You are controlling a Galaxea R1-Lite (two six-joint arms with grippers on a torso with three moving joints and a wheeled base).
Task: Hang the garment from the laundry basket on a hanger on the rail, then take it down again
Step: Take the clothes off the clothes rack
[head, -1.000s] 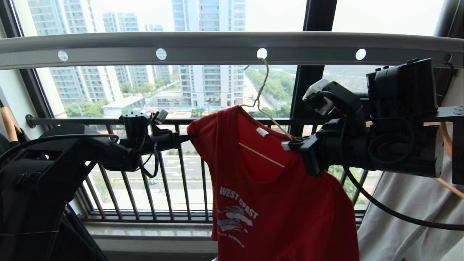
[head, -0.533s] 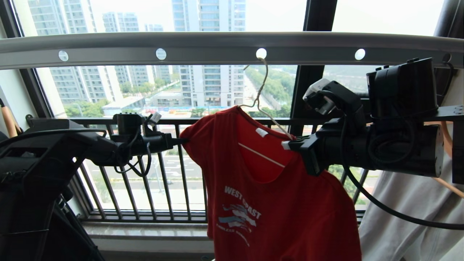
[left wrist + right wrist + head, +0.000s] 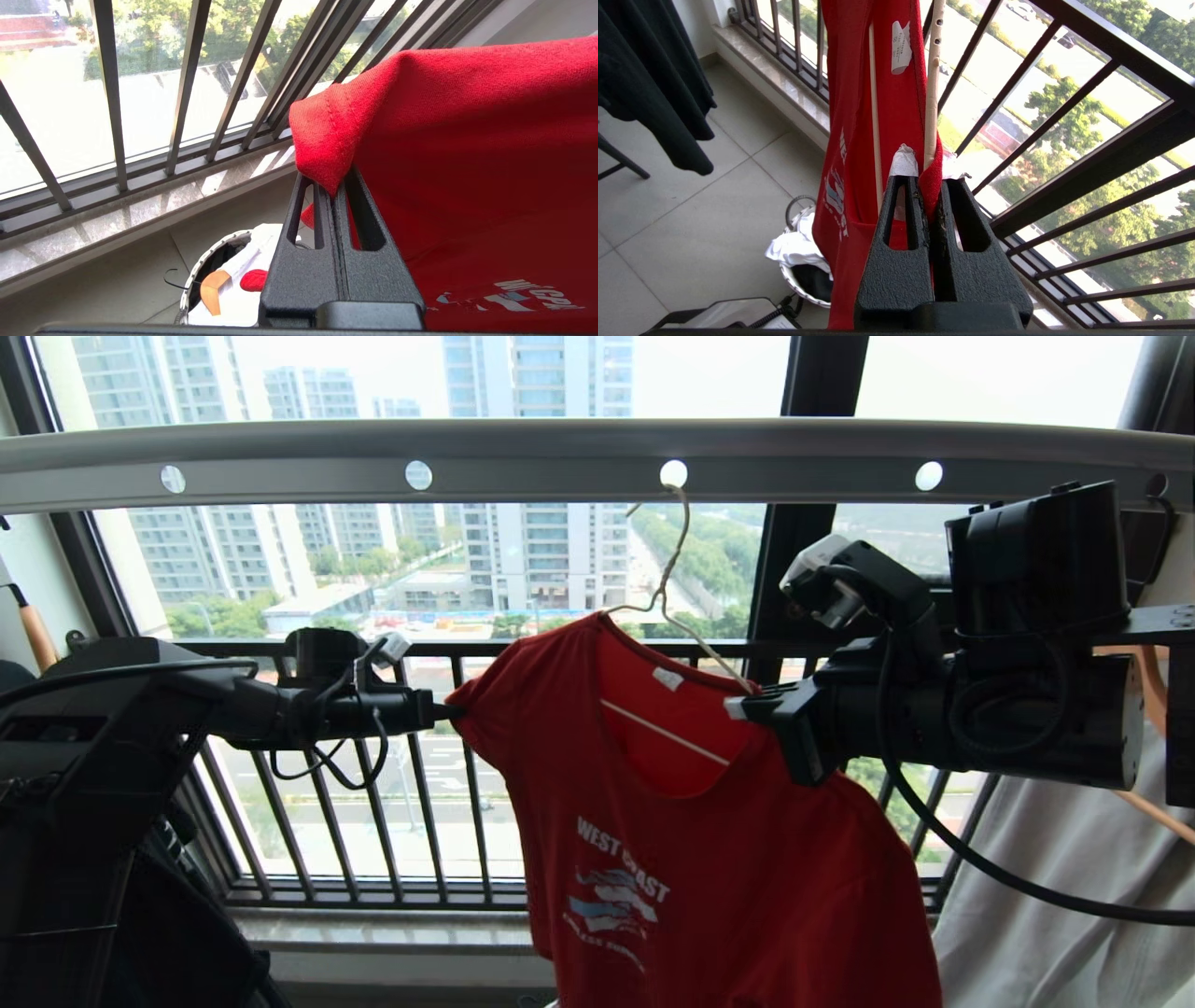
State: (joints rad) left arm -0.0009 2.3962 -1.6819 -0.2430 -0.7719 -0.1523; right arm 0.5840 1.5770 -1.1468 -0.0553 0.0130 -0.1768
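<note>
The red garment [image 3: 709,859] hangs on the cream wire hanger [image 3: 674,551], whose hook sits in a hole of the grey rail [image 3: 523,457]. My left gripper [image 3: 446,712] is shut on the garment's left sleeve edge and holds it stretched out sideways. In the left wrist view the gripper [image 3: 332,186] pinches a fold of the red garment [image 3: 467,140]. My right gripper [image 3: 747,705] is shut on the garment's other shoulder, where the hanger's arm [image 3: 931,93] runs down to the gripper [image 3: 930,186]. The laundry basket [image 3: 189,282] stands on the floor below, with white cloth in it.
The black barred balcony railing [image 3: 467,775] runs just behind the garment. A pale grey garment [image 3: 1055,896] hangs at the far right, and a black T-shirt [image 3: 654,84] hangs to one side. A dark window post [image 3: 794,569] stands behind my right arm.
My left gripper has moved left and a little lower with the sleeve, so the garment's left side is pulled wider. The right gripper has stayed still.
</note>
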